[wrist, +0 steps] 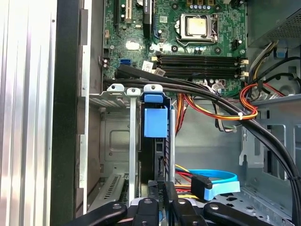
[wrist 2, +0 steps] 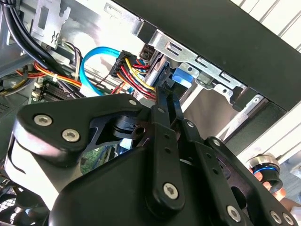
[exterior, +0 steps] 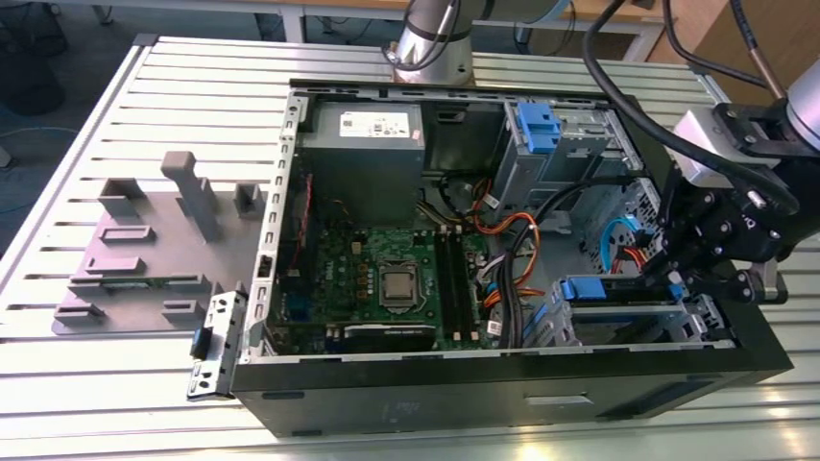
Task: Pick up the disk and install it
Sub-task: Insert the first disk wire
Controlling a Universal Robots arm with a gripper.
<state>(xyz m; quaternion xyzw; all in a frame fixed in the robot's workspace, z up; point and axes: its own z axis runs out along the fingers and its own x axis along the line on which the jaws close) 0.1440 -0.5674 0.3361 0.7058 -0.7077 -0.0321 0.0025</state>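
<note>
We see the black metal gripper [wrist: 160,207] pinched narrow on the flat disk [wrist: 157,141], its blue plastic bracket edge-up inside the grey sheet-metal bay [wrist: 115,136].

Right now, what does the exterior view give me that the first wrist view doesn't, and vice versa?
Exterior view alone: the grey power supply, the upper drive cage with a blue latch, the grey fixture block on the slatted table, and the gripper's body over the lower bay.

First wrist view alone: the disk seen edge-on, standing in the metal bay with its blue carrier tab on top, the gripper right at its near end, and a blue cable beside it.

Both: motherboard, CPU socket, RAM slots, orange-yellow wiring.
</note>
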